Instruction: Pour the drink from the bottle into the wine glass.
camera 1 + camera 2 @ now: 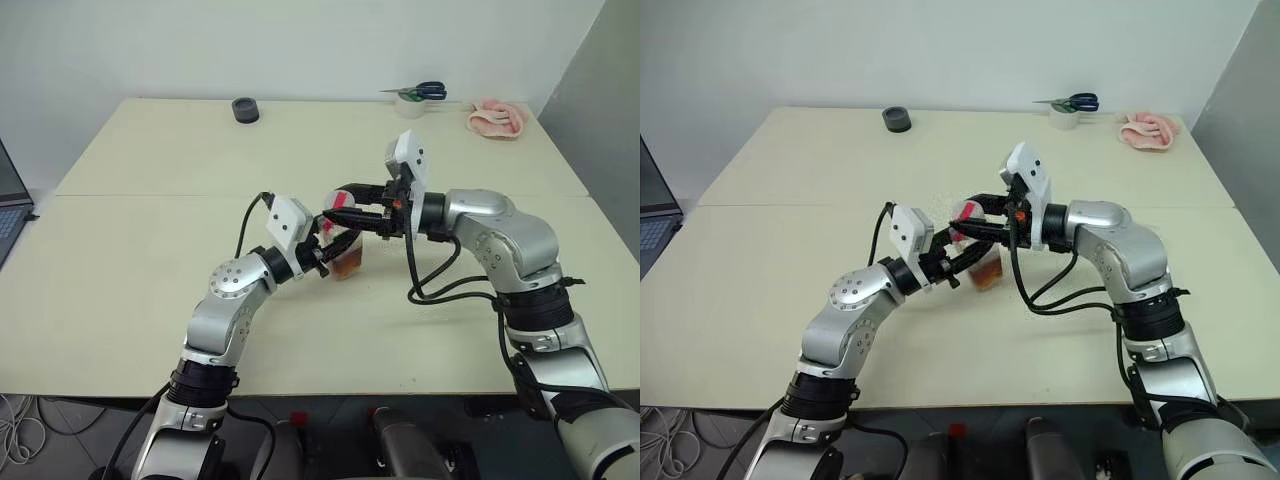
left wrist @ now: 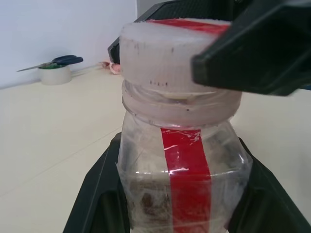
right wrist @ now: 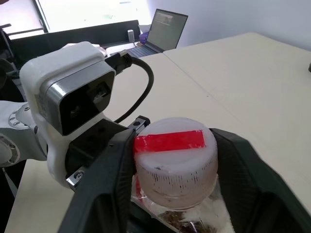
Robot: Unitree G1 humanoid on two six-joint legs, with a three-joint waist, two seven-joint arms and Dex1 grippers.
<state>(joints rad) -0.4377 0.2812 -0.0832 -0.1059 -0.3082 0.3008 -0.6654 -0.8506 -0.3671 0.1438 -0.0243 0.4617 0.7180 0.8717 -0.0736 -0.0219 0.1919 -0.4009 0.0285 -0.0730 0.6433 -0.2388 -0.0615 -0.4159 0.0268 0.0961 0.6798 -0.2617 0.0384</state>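
the right pincer [image 3: 170,160] sits around the cap [image 3: 171,145], its black fingers [image 3: 104,179] flanking the white rim from both sides; whether they're pressing it yet i can't tell. below it the left pincer [image 2: 180,194] is pinched tight on the bottle [image 2: 182,179], one finger either side of the clear body with the red strip facing out. in the head view the pair meet near the middle of the frame, the bottle [image 1: 345,250] upright with a little amber drink [image 1: 348,265] low inside. i don't see the wine glass.

the risk from here, i'd say, is the twist: if the right grip is shallow it could slip round the cap without turning it, or the torque could spin the slim bottle in the left fingers. squeezing the soft plastic harder could push drink out once the cap loosens.

scissors [image 1: 418,91] on a tape roll and a pink cloth [image 1: 497,118] lie upper right of the table [image 1: 150,230], a dark puck [image 1: 245,109] upper middle.
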